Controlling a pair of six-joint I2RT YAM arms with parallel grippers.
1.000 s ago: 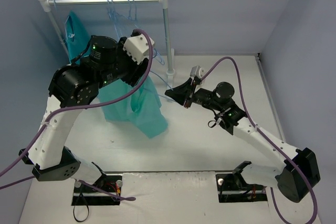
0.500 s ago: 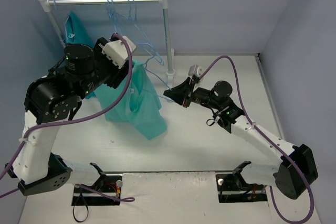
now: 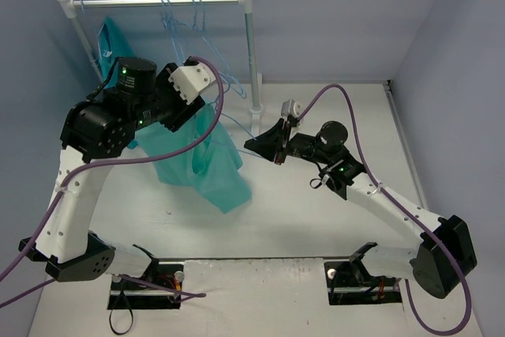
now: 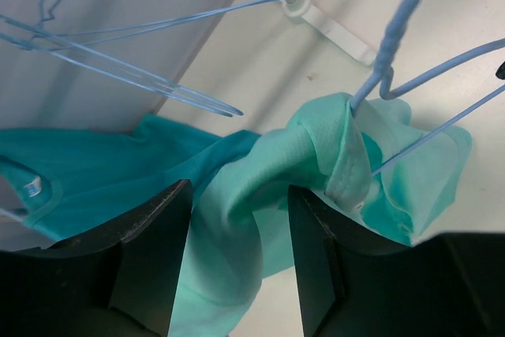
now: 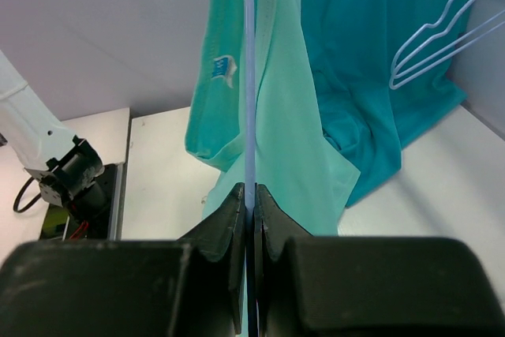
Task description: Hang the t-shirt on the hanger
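Observation:
The mint t-shirt (image 3: 197,165) hangs bunched between the two arms, its lower end on the table. My right gripper (image 3: 264,146) is shut on the pale-blue hanger's wire (image 5: 250,76), which runs upright in front of the t-shirt (image 5: 284,140); the white tag (image 5: 223,67) shows. In the left wrist view the hanger (image 4: 398,25) passes through the t-shirt's collar (image 4: 343,140). My left gripper (image 4: 237,195) is closing on a twisted bunch of that cloth just below the collar. From above, the left gripper (image 3: 203,108) is mostly hidden under its wrist.
A white-and-metal clothes rail (image 3: 158,1) stands at the back, its right post (image 3: 251,53) near the hanger. A darker turquoise garment (image 3: 110,45) and several spare blue hangers (image 3: 185,17) hang on it. They also show in the left wrist view (image 4: 118,61).
My left arm swung left, then back right toward the rail post, the t-shirt staying nearly in place. My right gripper stayed almost still on the hanger.

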